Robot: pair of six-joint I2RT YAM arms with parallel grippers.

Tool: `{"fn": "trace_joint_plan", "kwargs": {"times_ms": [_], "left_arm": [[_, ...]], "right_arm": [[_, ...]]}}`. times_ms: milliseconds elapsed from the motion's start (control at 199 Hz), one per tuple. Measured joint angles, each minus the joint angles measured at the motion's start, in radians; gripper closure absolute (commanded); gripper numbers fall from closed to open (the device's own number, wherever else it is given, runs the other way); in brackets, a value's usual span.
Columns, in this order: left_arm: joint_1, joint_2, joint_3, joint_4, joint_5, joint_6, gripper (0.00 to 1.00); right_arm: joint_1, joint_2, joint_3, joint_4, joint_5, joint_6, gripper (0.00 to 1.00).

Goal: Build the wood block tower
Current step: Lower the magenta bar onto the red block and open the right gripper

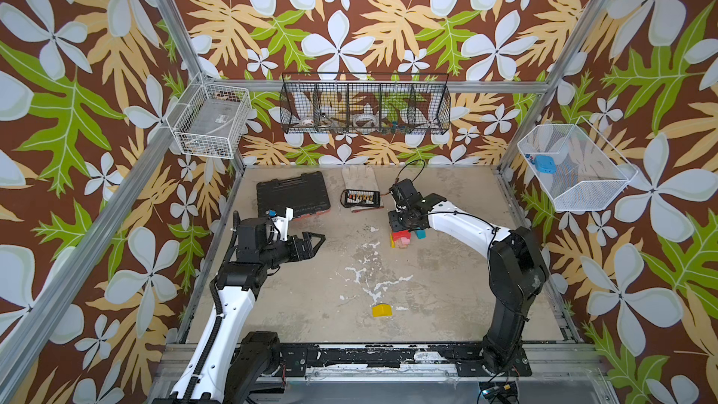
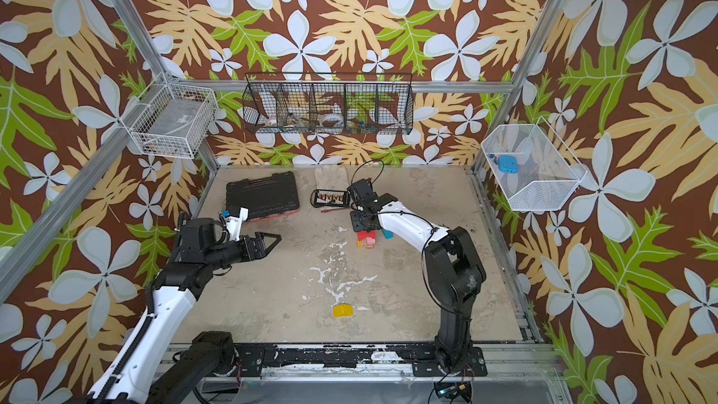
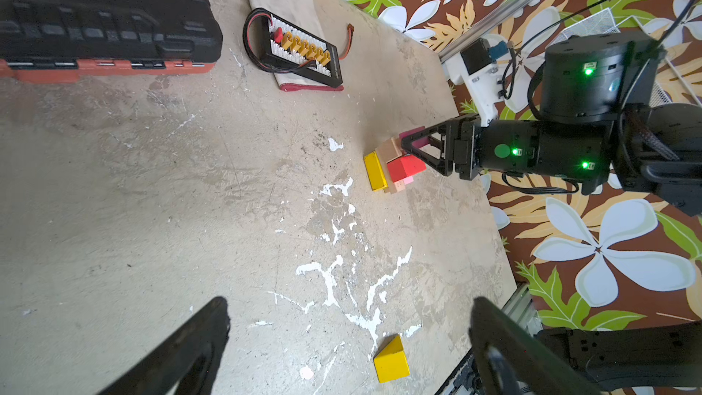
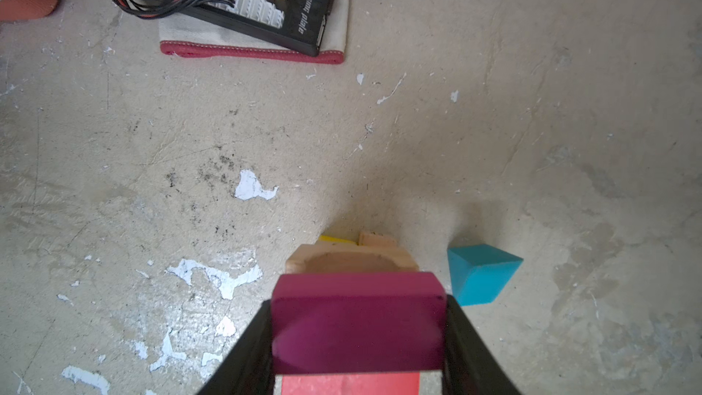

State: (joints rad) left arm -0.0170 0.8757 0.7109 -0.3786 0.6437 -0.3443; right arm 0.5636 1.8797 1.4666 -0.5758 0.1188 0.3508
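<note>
Contact on the right: the right end effector (image 4: 359, 309) is partly closed, its black fingers (image 4: 249, 347) pressed flat against both ends of the magenta block (image 4: 357, 321), a smooth painted rectangle with softly rounded edges. It holds that block at the top of the tower (image 1: 402, 238); whether the block rests on the piece below, I cannot tell. Just under it sits a plain wood arch (image 4: 349, 262), raw and unpainted, its curved cut-out showing. Further down the stack there's a glossy red block (image 3: 404, 169), a pale pink block (image 3: 408, 181) peeking out beneath it, and a flat-sided yellow slab (image 3: 375, 170) at the base.

The tower stands right of the middle of the surface (image 1: 349, 266), in its far half. Just beside it, apart from the stack, lies the teal wedge (image 4: 480, 273), sharp-edged and matte. Well apart, near the front edge, sits a lone yellow wedge (image 1: 382, 310). The surface is rough beige, scuffed, with chipped white patches.

Over on the left, the left end effector (image 1: 314, 244) hangs spread wide with nothing between its fingers, well apart from the blocks. At the back are a ribbed black tool case (image 1: 293, 194) and a charging board (image 1: 361, 198) lying on a pale fabric glove (image 1: 355, 178).
</note>
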Motion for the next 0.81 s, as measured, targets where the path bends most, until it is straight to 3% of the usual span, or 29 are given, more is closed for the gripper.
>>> {"fn": "trace_joint_plan", "kwargs": {"times_ms": [805], "left_arm": [[0.000, 0.003, 0.000, 0.000, -0.008, -0.003, 0.00]], "right_arm": [[0.000, 0.020, 0.009, 0.000, -0.013, -0.014, 0.41]]}}
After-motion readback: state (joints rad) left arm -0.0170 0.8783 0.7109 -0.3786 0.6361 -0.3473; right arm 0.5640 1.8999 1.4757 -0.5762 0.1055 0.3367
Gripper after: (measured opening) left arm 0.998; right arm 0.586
